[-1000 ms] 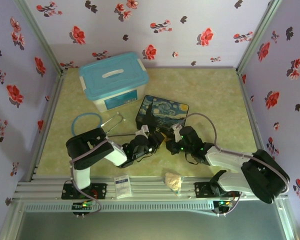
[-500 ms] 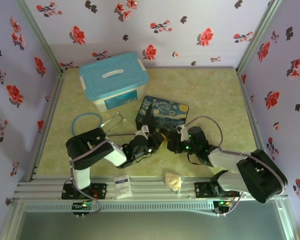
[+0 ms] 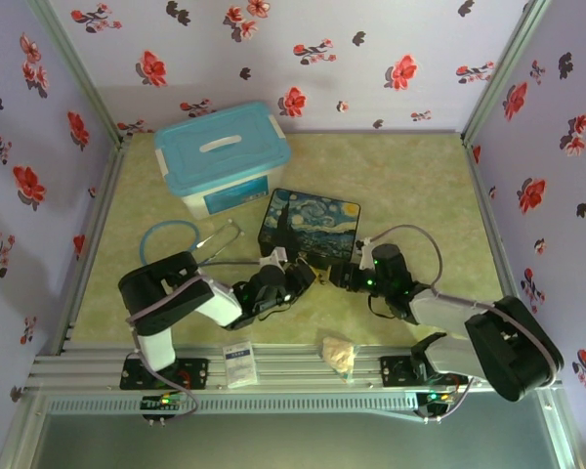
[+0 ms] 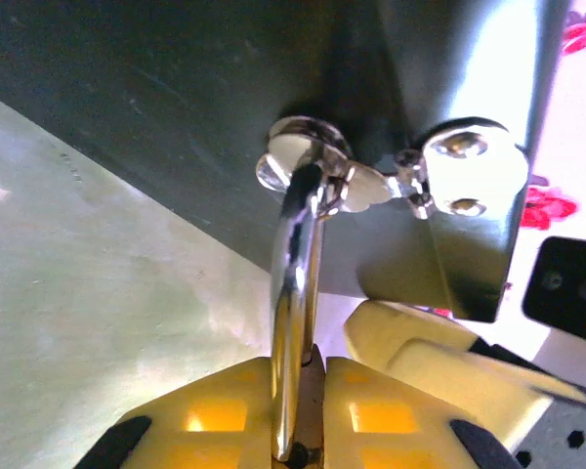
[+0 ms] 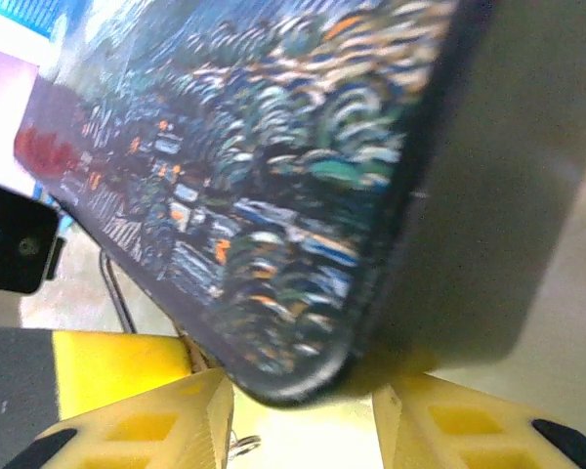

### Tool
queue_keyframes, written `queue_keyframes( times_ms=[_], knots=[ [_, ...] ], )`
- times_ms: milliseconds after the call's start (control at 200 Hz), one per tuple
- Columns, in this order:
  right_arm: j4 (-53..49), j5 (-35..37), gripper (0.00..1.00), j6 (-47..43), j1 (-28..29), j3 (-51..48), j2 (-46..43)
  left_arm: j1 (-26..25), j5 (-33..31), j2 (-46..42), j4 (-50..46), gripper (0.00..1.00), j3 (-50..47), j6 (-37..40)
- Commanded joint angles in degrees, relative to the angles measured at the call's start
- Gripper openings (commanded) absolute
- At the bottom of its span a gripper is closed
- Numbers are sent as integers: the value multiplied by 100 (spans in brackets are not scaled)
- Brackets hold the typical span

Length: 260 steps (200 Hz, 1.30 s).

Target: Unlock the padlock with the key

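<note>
Through the left wrist camera, the left pincer (image 4: 298, 410) is seen clamped on the thin silver shackle of the small brass padlock (image 4: 295, 283). The shackle is hooked through the silver clasp (image 4: 322, 181) of the starry-night painted box (image 4: 176, 98), and the brass body is hidden between the yellow fingers. Through the right wrist camera, the right pincer (image 5: 303, 415) is seen with its fingers parted beneath the box's corner, a small wire ring (image 5: 242, 447) beside one finger. From above, both pincers are found at the box's near edge on the green tabletop (image 3: 420, 186). The box is closed, as is the blue-lidded white plastic tub (image 3: 223, 156) beyond it, so their contents are hidden. Since a second ago, the right pincer has been drawn away from the left and its fingers spread, and the box has been shifted slightly leftward.
</note>
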Motion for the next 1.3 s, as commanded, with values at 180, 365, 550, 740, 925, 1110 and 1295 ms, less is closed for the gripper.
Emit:
queue_keyframes(
  times_ms=[180,365,550,740,925,1110,1295],
  knots=[
    [-1501,1206,41,376,-25,412,-916,389,412,-631,-2388,1,321,1266],
    [-1966,1338,41,378,-24,516,-1336,427,129,-1022,-4373,7,943,2191],
    [-1791,1215,41,374,-25,526,-1193,415,-113,-904,-5340,7,1391,2666],
    [-1815,1221,41,344,-24,597,-1077,346,-533,-803,-6029,13,1717,2970],
    [-1836,1262,41,345,-25,629,-1064,300,-534,-640,-5904,17,1737,2946],
    [-1618,1253,41,453,-21,635,-926,294,-574,-710,-5606,23,1632,2956],
    [-1584,1256,41,438,-25,715,-671,176,-788,-561,-5827,30,1756,3026]
  ],
)
